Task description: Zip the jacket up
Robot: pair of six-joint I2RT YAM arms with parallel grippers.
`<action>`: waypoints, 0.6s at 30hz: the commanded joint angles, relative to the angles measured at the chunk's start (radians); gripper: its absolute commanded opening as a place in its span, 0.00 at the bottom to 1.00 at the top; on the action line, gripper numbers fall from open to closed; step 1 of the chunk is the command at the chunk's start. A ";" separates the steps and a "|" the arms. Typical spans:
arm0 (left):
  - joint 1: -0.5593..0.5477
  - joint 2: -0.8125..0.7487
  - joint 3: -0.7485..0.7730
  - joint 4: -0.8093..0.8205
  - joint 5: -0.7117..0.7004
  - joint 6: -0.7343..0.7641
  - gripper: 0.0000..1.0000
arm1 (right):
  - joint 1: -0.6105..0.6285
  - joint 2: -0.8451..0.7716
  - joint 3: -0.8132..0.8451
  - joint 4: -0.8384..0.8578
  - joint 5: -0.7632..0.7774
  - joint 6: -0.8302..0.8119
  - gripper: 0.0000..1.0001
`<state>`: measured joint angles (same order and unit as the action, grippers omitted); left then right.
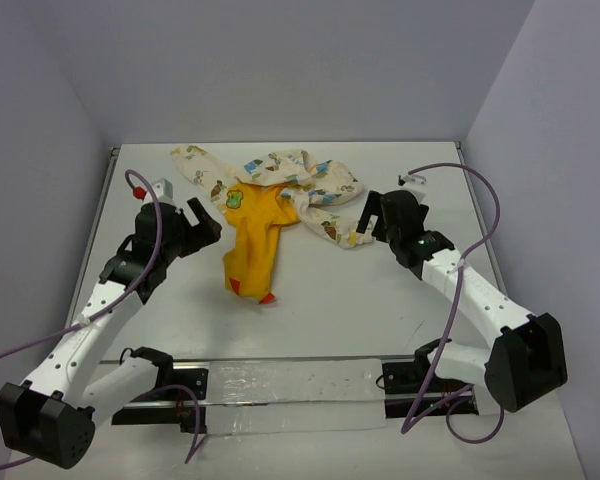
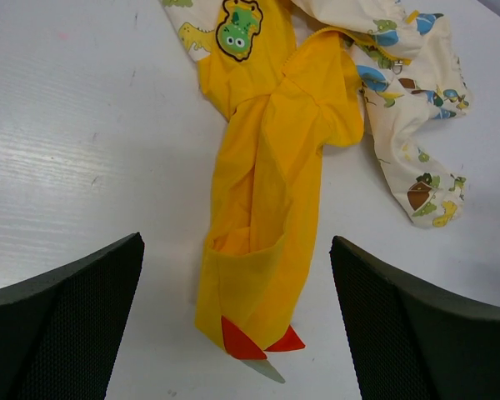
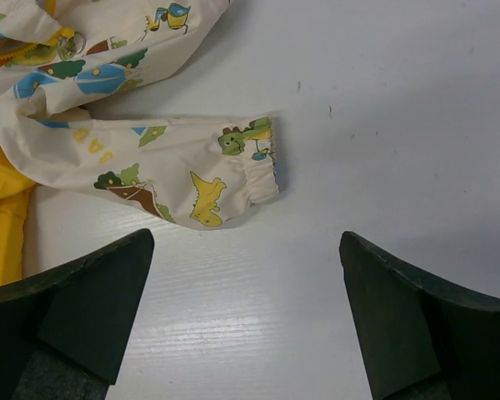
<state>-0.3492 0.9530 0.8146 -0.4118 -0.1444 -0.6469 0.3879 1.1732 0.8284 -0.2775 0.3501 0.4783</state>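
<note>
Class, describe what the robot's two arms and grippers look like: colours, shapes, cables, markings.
The left arm and right arm have white links, black joints and bases, looping purple cables. The left gripper and right gripper are black, with dark wedge-shaped fingers, mesh-textured inside. A red part sits near the left wrist.

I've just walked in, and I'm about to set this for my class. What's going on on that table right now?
Two robot arms face a small soft cloth jacket, bright yellow and cream with cartoon prints. It lies rumpled and not zipped up on the white table. The left gripper is open beside the yellow part. The right gripper is open near a cream sleeve cuff. Neither touches the jacket, so zipping has not begun.
</note>
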 commanded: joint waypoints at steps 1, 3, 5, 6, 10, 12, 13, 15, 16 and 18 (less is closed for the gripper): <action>-0.028 0.037 0.020 0.047 -0.004 0.012 0.99 | 0.015 -0.016 0.010 0.040 -0.002 -0.006 1.00; -0.032 0.048 0.009 0.062 0.005 0.010 0.99 | 0.014 -0.017 0.009 0.050 -0.059 -0.014 1.00; -0.041 0.065 -0.001 0.089 0.004 0.002 0.99 | 0.014 -0.011 0.024 0.032 -0.071 -0.004 1.00; -0.049 0.074 -0.006 0.094 -0.006 -0.001 0.99 | 0.015 -0.008 0.029 0.021 -0.065 -0.002 1.00; -0.086 0.129 -0.010 0.100 -0.033 -0.015 0.99 | 0.016 -0.025 0.024 0.003 -0.070 -0.008 1.00; -0.097 0.150 -0.013 0.101 -0.037 -0.020 0.99 | 0.015 -0.048 0.018 0.001 -0.072 -0.008 1.00; -0.109 0.168 -0.016 0.104 -0.044 -0.023 0.99 | 0.015 -0.061 0.007 0.001 -0.072 -0.007 1.00; -0.126 0.195 -0.027 0.111 -0.056 -0.027 0.99 | 0.015 -0.095 -0.015 0.021 -0.071 -0.009 1.00; -0.131 0.212 -0.035 0.115 -0.060 -0.030 0.99 | 0.015 -0.102 -0.027 0.027 -0.071 -0.010 1.00; -0.140 0.258 -0.043 0.119 -0.062 -0.050 0.99 | 0.016 -0.104 -0.030 0.024 -0.071 -0.010 1.00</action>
<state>-0.4681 1.1503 0.7866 -0.3445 -0.1788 -0.6638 0.3962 1.1169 0.8121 -0.2760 0.2745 0.4744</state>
